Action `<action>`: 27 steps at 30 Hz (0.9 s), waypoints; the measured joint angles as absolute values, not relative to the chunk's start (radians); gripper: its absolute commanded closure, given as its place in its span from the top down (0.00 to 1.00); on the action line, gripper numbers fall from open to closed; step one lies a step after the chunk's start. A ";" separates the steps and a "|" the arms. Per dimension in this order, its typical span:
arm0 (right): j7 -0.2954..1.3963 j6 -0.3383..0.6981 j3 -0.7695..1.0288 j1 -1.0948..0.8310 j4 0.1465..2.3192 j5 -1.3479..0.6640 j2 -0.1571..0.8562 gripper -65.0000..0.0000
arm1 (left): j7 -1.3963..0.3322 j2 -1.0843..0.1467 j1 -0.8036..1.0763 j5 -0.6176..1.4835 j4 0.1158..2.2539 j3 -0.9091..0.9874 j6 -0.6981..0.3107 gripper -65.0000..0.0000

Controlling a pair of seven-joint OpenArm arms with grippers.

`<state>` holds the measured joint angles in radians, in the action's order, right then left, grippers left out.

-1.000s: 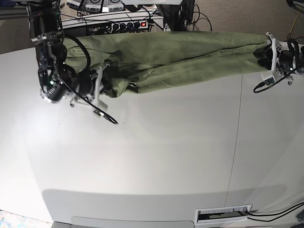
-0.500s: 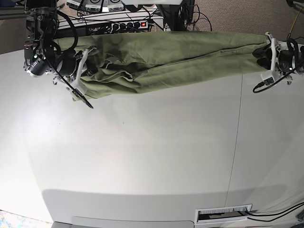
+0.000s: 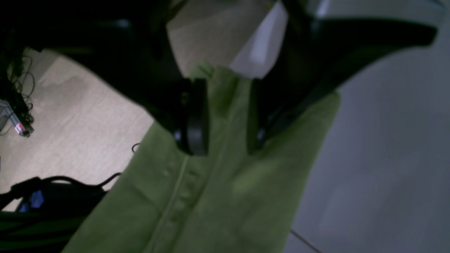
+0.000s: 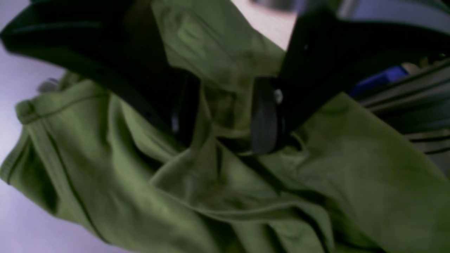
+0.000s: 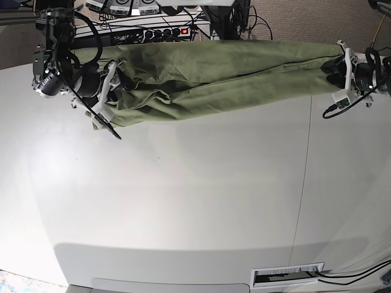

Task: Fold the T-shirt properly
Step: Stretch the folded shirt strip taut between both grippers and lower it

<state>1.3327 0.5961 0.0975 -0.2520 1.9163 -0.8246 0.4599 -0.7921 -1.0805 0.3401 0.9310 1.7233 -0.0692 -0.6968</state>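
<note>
The olive-green T-shirt (image 5: 220, 73) lies stretched in a long, narrow band along the back edge of the white table (image 5: 195, 201). At its right end my left gripper (image 5: 338, 67) stands part open at the cloth. In the left wrist view the fabric (image 3: 218, 196) lies unpinched between the two parted black fingers of the left gripper (image 3: 228, 140). At the shirt's left end my right gripper (image 5: 116, 85) stands open. In the right wrist view crumpled folds (image 4: 197, 196) lie loose between the parted fingers of the right gripper (image 4: 225, 140), and a hemmed edge shows at the left.
Behind the table's back edge sit a power strip with a red switch (image 5: 165, 32) and tangled cables. A seam (image 5: 303, 183) runs down the tabletop at the right. A slotted opening (image 5: 287, 274) sits at the front edge. Carpeted floor (image 3: 88, 116) shows beyond the shirt.
My right arm carried its end of the shirt leftward and back, drawing the cloth out long. Its jaws, shut before, now stand apart. The left arm has barely moved.
</note>
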 measured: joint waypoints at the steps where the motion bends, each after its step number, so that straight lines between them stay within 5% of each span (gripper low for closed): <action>1: 1.353 0.607 0.097 -0.252 1.916 -0.852 0.460 0.41 | -0.792 -1.081 0.340 0.931 1.723 -0.069 -0.697 0.31; 7: 1.368 0.633 0.097 -0.258 1.916 -0.916 0.460 0.40 | -0.792 -1.081 0.340 0.931 1.726 -0.069 -0.696 0.30; 11: 1.361 0.633 0.097 -0.258 1.916 -0.914 0.460 0.22 | -0.792 -1.081 0.340 0.958 1.773 -0.069 -0.697 0.18; 15: 1.367 0.633 0.097 -0.258 1.916 -0.916 0.460 0.00 | -0.793 -1.081 0.340 0.958 1.825 -0.069 -0.697 0.17; 18: 1.376 0.633 0.097 -0.258 1.916 -0.941 0.459 0.00 | -0.792 -1.081 0.340 0.961 1.847 -0.069 -0.697 0.13; 20: 1.364 0.633 0.098 -0.258 1.916 -0.911 0.447 0.00 | -0.793 -1.081 0.340 0.961 1.850 -0.069 -0.697 0.01; 27: 1.254 0.633 0.098 -0.258 1.916 -0.709 0.398 0.00 | -0.733 -0.971 0.340 0.873 1.832 -0.065 -0.697 0.00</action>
